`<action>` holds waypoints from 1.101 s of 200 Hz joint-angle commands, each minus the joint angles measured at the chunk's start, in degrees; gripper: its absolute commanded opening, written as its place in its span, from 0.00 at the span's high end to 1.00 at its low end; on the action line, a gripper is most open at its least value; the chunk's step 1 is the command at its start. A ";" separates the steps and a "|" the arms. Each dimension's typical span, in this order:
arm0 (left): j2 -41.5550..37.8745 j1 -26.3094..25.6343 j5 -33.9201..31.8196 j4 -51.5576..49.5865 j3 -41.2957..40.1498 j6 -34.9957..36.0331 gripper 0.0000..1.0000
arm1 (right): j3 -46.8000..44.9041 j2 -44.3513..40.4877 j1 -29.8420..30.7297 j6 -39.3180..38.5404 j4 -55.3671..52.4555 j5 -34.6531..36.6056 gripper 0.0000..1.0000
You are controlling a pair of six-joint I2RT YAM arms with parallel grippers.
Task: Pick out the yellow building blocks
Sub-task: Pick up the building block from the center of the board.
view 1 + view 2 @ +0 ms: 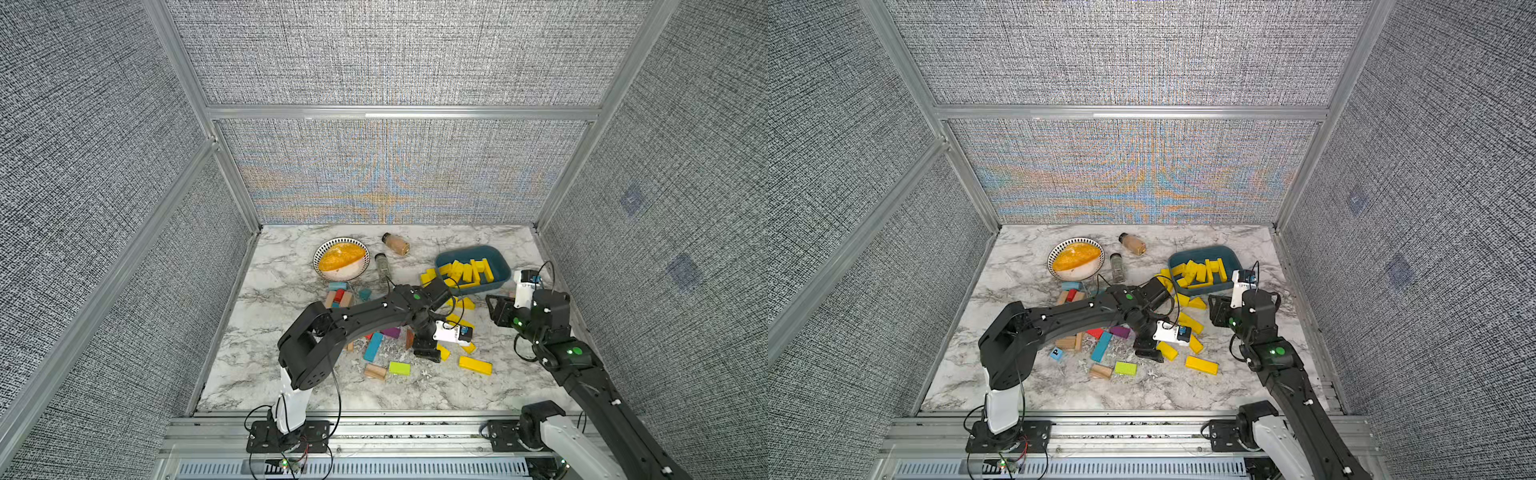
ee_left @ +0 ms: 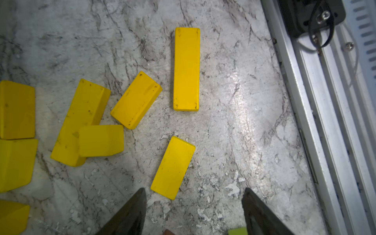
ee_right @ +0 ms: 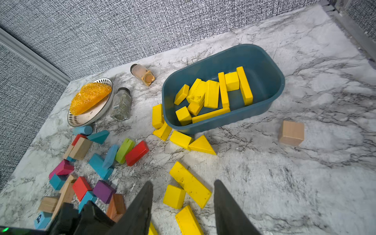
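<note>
Marble-patterned bench (image 2: pixel 254 105) under both arms — left fingers (image 2: pixel 130 215) spread wide, empty, a yellow building block (image 2: pixel 173 167) just ahead; right fingers (image 3: pixel 227 205) likewise apart and empty, more yellow building blocks (image 3: pixel 190 184) between and beyond, many inside the blue tub (image 3: pixel 264 67)

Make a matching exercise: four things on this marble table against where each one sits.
Things:
1. orange sponge
2. long yellow bar block
3. plain tan wooden cube
4. yellow triangular wedge block

Places:
A. alone on bare marble
B. on the patterned white bowl
C. on the table just outside the tub
D. inside the blue plastic tub

Pairs: 1-B, 2-D, 3-A, 4-C
</note>
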 commanded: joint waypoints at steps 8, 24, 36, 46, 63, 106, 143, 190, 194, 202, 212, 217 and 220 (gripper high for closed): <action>4.82 -1.24 -2.21 -5.38 4.25 5.32 0.28 | 0.55 -1.58 0.11 0.11 -3.46 1.45 0.50; 7.13 -1.95 -3.37 -5.94 6.34 6.18 0.30 | 2.01 -2.13 0.14 -0.68 -4.74 1.66 0.50; 8.54 -2.10 -3.77 -5.82 7.63 6.41 0.30 | 2.82 -2.22 0.11 -1.17 -5.40 1.74 0.50; 9.52 -2.18 -4.03 -5.94 8.62 6.62 0.31 | 3.27 -2.22 0.13 -1.45 -5.81 1.83 0.50; 10.90 -2.36 -5.01 -6.21 9.69 7.19 0.33 | 3.29 -2.17 0.15 -1.55 -5.91 1.83 0.50; 12.53 -2.36 -8.50 -4.39 9.79 7.80 0.40 | 2.47 -4.50 0.08 -1.53 -5.82 1.58 0.50; 14.03 -2.35 -10.26 -3.88 10.15 8.25 0.48 | 1.40 -4.15 0.08 -1.23 -5.21 1.39 0.50; 14.31 -2.45 -12.25 -4.15 9.89 8.52 0.60 | 0.26 -3.85 0.10 -0.55 -3.71 0.13 0.50; 14.07 -2.45 -12.32 -4.14 9.74 8.52 0.62 | 0.34 -3.84 0.06 -0.58 -3.76 0.10 0.50; 13.55 -2.45 -12.64 -3.95 9.52 8.37 0.65 | 0.57 -3.87 0.15 -0.67 -3.93 0.10 0.50; 12.55 -2.45 -12.95 -3.24 8.86 8.05 0.68 | 0.94 -3.98 0.14 -0.80 -4.06 0.13 0.50; 11.96 -2.45 -12.96 -2.78 8.50 7.80 0.69 | 1.23 -4.02 0.09 -0.92 -4.23 0.22 0.50; 11.44 -2.43 -12.84 -2.53 8.25 7.55 0.69 | 1.28 -4.03 0.14 -1.01 -4.32 0.31 0.50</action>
